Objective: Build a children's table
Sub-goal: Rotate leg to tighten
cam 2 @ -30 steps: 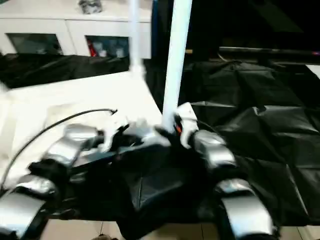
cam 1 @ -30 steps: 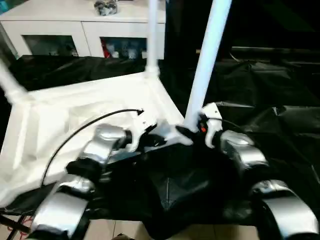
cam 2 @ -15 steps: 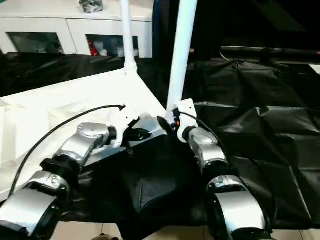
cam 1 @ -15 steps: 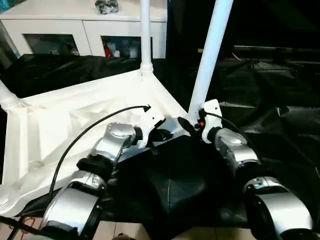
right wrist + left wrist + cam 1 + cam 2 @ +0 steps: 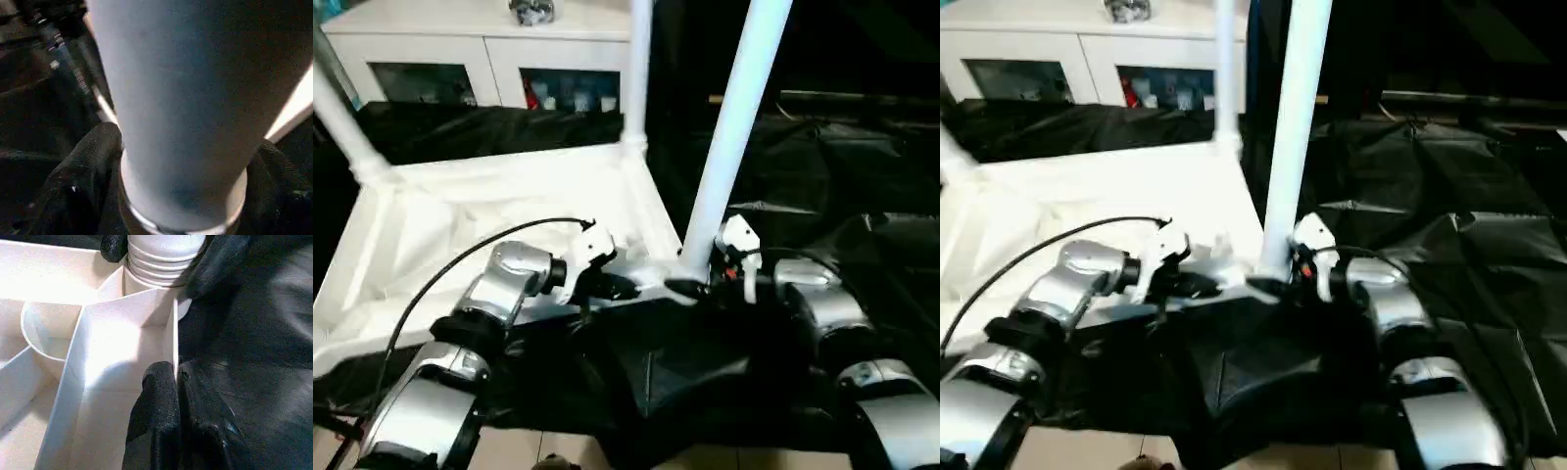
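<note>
The children's table lies upside down, its white ribbed top (image 5: 460, 215) on black cloth. Three white legs stand in corner sockets: far left (image 5: 342, 117), far right (image 5: 637, 69) and near right (image 5: 734, 147). My left gripper (image 5: 626, 291) is shut on the thin rim wall (image 5: 171, 333) of the top, right beside the near-right socket. My right gripper (image 5: 690, 286) is open, and its black fingers (image 5: 90, 166) stand close on either side of that leg's threaded base (image 5: 164, 259). I cannot tell whether they press on it.
Black cloth (image 5: 862, 166) covers the surface around and to the right of the table top. A white glass-door cabinet (image 5: 460, 59) stands behind. A black cable (image 5: 460, 264) arcs over my left forearm.
The camera has shifted. My right forearm has swung out to the right and lies flatter, with its gripper still at the leg's base. The left gripper keeps its hold on the rim.
</note>
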### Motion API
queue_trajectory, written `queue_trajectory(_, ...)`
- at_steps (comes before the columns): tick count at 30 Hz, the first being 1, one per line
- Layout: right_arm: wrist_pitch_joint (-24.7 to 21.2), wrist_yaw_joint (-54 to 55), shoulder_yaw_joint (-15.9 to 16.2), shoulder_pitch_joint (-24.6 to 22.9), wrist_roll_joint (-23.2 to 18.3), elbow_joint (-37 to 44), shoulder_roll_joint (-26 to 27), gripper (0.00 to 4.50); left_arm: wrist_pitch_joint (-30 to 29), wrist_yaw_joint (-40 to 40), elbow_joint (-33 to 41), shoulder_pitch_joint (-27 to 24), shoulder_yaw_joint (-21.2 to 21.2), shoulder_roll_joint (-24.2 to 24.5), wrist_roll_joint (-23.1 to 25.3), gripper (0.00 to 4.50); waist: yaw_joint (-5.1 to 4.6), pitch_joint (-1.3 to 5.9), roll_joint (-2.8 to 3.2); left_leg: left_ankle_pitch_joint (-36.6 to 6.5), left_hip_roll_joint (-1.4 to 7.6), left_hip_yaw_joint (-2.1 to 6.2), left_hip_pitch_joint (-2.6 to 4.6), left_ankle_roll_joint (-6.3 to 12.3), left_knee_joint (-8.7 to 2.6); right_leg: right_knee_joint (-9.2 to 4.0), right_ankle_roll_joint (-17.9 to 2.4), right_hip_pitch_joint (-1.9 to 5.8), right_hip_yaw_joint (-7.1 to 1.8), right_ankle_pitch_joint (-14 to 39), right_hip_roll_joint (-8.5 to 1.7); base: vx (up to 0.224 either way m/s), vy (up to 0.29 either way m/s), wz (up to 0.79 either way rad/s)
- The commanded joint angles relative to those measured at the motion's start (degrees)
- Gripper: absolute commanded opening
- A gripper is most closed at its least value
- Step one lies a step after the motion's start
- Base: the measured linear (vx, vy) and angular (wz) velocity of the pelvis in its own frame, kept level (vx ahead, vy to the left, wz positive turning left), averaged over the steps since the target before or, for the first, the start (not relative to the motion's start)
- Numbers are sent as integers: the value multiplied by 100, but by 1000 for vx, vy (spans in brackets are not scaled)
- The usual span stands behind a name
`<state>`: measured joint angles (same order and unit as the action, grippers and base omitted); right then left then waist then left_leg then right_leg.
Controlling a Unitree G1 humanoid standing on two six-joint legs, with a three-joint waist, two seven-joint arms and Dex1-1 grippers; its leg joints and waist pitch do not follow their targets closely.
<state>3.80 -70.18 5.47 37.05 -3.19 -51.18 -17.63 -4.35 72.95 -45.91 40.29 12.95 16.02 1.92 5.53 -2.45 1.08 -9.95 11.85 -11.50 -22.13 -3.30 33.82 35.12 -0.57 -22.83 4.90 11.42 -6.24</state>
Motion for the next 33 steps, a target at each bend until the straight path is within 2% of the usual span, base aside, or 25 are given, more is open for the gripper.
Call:
queue_trajectory(1, -137, -426, 385, -163, -2, 138, 160, 331, 104, 90, 308, 68, 63, -133, -168, 0, 3, 351, -57, -1148, 203, 65, 130, 476, -392, -376, -1518, 267, -251, 666, -271, 0, 0, 0)
queue_trajectory(8, -284, -419, 322, -246, -79, 301, 287, 284, 77, 168, 357, 31, 71, -127, -222, 0, 19, 363, -61, -1007, 194, 66, 122, 475, -383, -353, -1535, 270, -246, 537, -271, 0, 0, 0)
queue_trajectory(10, -345, -406, 317, -279, -98, 343, 310, 281, 66, 140, 349, 35, 49, -158, -225, 0, 19, 362, -77, -974, 192, 63, 119, 490, -382, -350, -1532, 272, -246, 487, -263, 0, 0, 0)
queue_trajectory(12, -459, -258, 271, -297, -117, 339, 356, 277, 21, 21, 323, 62, -9, -224, -237, 0, 26, 363, -66, -970, 195, 67, 120, 492, -383, -350, -1528, 270, -243, 509, -271, 0, 0, 0)
queue_trajectory(15, -551, 995, 67, -94, 87, -133, 558, 276, -60, -607, 143, 197, -143, -419, -161, 0, 5, 344, -61, -1061, 195, 65, 125, 383, -401, -369, -1496, 248, -251, 699, -271, 0, 0, 0)
queue_trajectory(17, -527, 1599, 3, 0, 198, -358, 633, 275, -79, -855, 38, 258, -182, -499, -127, 0, -48, 327, -57, -1310, 180, 81, 153, 154, -431, -425, -1396, 234, -258, 1184, -291, 0, 0, 0)
queue_trajectory(18, -506, 2146, -65, 78, 269, -550, 712, 275, -100, -1074, -54, 312, -202, -570, -85, 0, -58, 330, -59, -1338, 174, 87, 153, 112, -434, -431, -1359, 235, -256, 1270, -289, 0, 0, 0)
queue_trajectory(19, -505, 2193, -71, 84, 275, -565, 719, 275, -102, -1093, -63, 317, -203, -577, -82, 0, -78, 325, -62, -1365, 168, 86, 145, 86, -437, -439, -1327, 235, -258, 1325, -284, 0, 0, 0)
queue_trajectory(20, -579, 3034, -228, 194, 293, -831, 890, 275, -146, -1537, -242, 428, -244, -731, -15, 0, -110, 322, -61, -1372, 159, 91, 136, 41, -447, -455, -1228, 233, -265, 1409, -281, 0, 0, 0)
queue_trajectory(22, -726, 3892, -422, 299, 241, -1050, 1123, 274, -181, -2064, -429, 545, -291, -921, 58, 0, -132, 331, -57, -1407, 154, 92, 171, 7, -444, -469, -1215, 213, -273, 1403, -278, 0, 0, 0)
queue_trajectory(26, -692, 4570, -530, 390, 239, -1227, 1420, 274, -189, -2454, -490, 585, -319, -1127, 100, 0, -131, 341, -56, -1284, 148, 87, 138, 117, -434, -457, -1203, 233, -266, 1178, -273, 0, 0, 0)
queue_trajectory(28, -512, 4340, -498, 392, 200, -1201, 1574, 274, -177, -2379, -383, 527, -284, -1202, 81, 0, -126, 342, -60, -1236, 149, 87, 130, 158, -434, -444, -1219, 240, -259, 1033, -270, 0, 0, 0)
queue_trajectory(29, -459, 4249, -500, 399, 172, -1201, 1606, 330, -161, -2332, -350, 507, -264, -1210, 74, 0, -125, 347, -59, -1221, 150, 83, 128, 200, -429, -438, -1237, 245, -258, 950, -270, 0, 0, 0)
queue_trajectory(33, -278, 3879, -514, 448, 116, -1185, 1554, 353, -47, -1994, -270, 423, -191, -1118, 42, 0, -125, 347, -62, -1159, 151, 80, 110, 296, -422, -421, -1295, 262, -256, 797, -268, 0, 0, 0)
